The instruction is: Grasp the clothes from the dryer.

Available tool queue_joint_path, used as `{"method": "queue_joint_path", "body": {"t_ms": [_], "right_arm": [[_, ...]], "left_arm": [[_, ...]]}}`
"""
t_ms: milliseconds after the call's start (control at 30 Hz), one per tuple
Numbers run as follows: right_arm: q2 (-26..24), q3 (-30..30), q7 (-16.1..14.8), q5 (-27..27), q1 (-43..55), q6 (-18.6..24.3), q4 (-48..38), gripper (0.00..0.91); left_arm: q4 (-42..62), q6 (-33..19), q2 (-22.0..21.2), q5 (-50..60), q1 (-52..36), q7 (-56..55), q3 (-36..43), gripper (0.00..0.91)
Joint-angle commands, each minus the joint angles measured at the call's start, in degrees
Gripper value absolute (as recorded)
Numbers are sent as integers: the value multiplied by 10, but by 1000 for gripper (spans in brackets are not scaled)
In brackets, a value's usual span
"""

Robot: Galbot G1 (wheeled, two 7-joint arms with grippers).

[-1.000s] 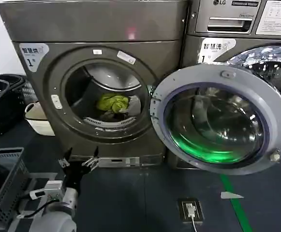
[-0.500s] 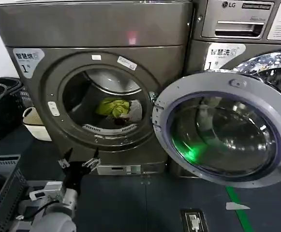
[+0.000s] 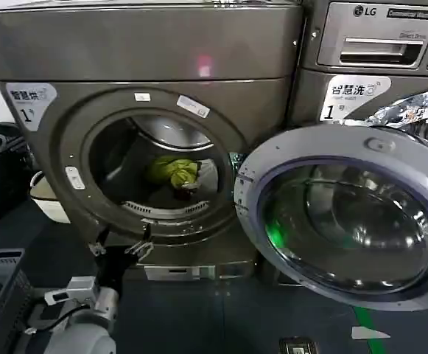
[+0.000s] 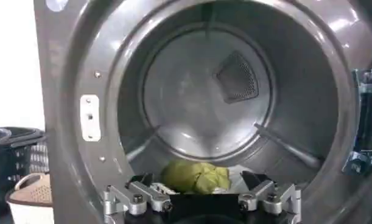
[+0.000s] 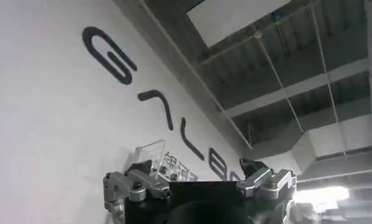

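Clothes (image 3: 174,171) lie in the dryer (image 3: 147,110) drum, left pincer (image 3: 120,245) apart outside; right pincer (image 5: 201,182) apart, facing ceiling.

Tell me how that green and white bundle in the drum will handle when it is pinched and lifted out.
The clothes look like crumpled soft fabric, so they will probably sag and drape instead of holding shape. The bundle is small against the dryer opening, so likely light. A loose fold may trail or catch on the drum's lip. The left hand, open, sits outside, below the opening.
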Motion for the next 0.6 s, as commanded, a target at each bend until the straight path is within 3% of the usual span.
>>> {"method": "queue_joint_path", "body": {"t_ms": [33, 267, 600], "right_arm": [[0, -1, -1, 0, 1, 1, 1, 907], [1, -2, -1, -1, 2, 1, 0, 907], [12, -7, 25, -5, -7, -15, 16, 907]], "left_arm": [[3, 0, 0, 0, -2, 1, 1, 907], [5, -2, 0, 2, -1, 3, 2, 907], [40, -23, 20, -7, -54, 17, 16, 907]]}}
